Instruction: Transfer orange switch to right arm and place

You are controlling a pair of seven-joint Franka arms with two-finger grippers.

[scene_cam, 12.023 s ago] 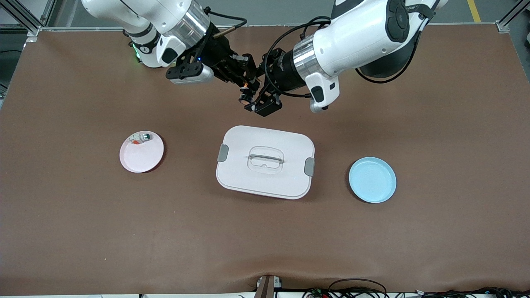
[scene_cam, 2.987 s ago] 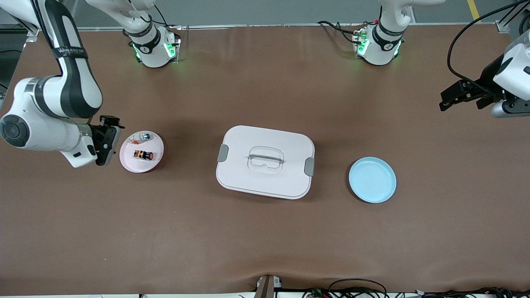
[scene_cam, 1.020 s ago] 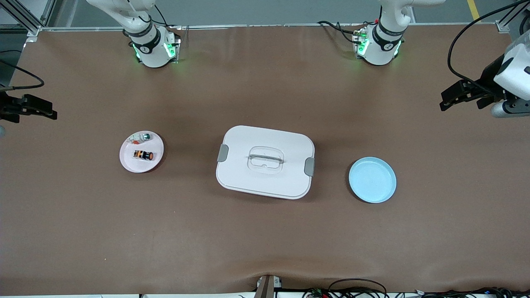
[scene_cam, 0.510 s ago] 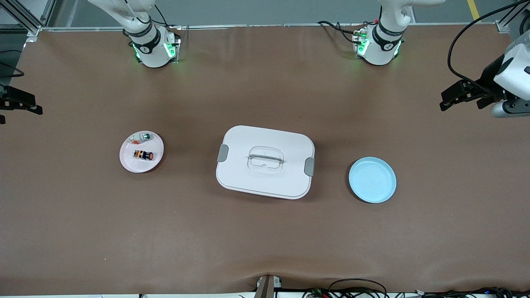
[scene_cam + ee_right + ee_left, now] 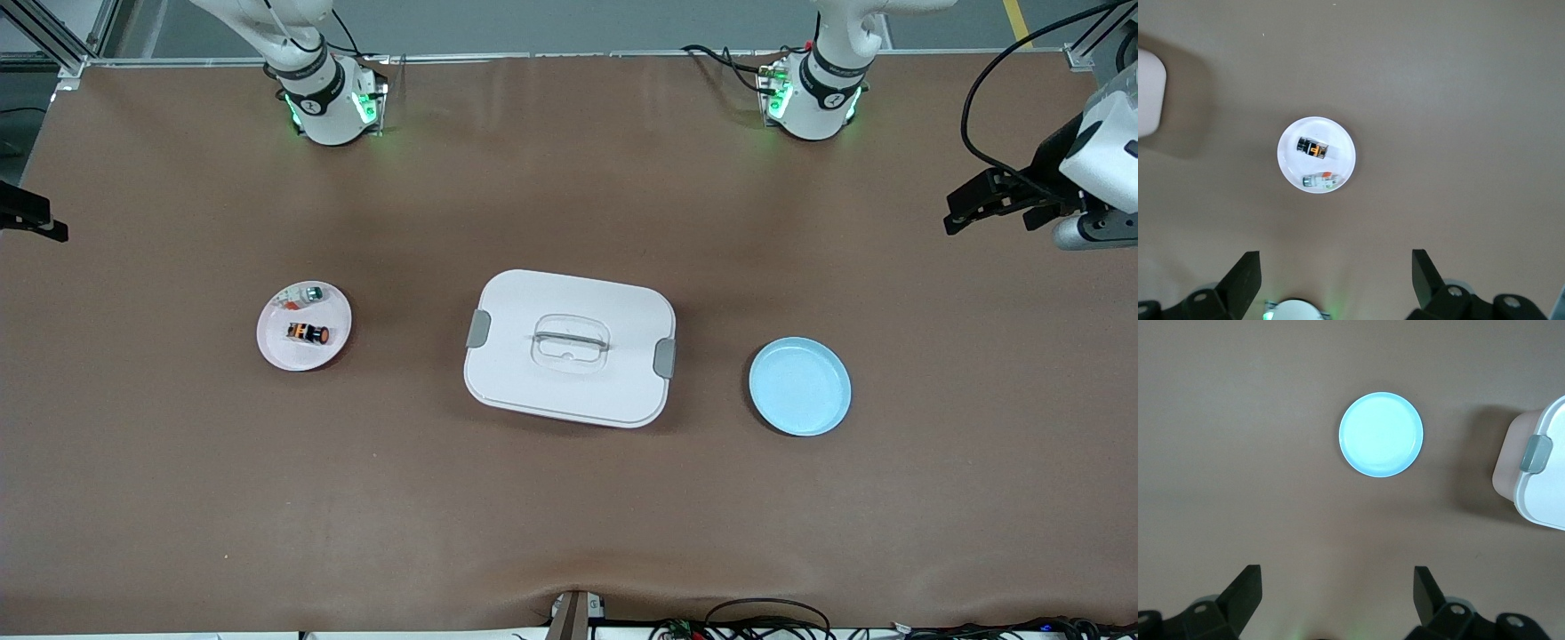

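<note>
The orange switch lies on its side on the pink plate, its long axis running along the table's length with the round orange cap pointing toward the white lidded box at the table's middle. On the same plate, a small white-grey part sits just beside the switch and farther from the front camera than it. The right gripper hangs high over the right arm's end of the table, well apart from the pink plate, fingers spread wide with nothing between them; in the right wrist view the plate and both parts show well apart from the spread fingers. The left gripper hangs equally wide and empty over the left arm's end of the table, with the blue plate bare between it and the white lidded box. Judged from how things lie, the placing appears done: the switch rests on the plate toward the right arm's end, and neither gripper holds it. Should any further move on the switch be called for, the right arm is plainly the nearer, as the box and the blue plate both lie between the pink plate and the left gripper. A grasp across the switch's short sides would suit its lie
</note>
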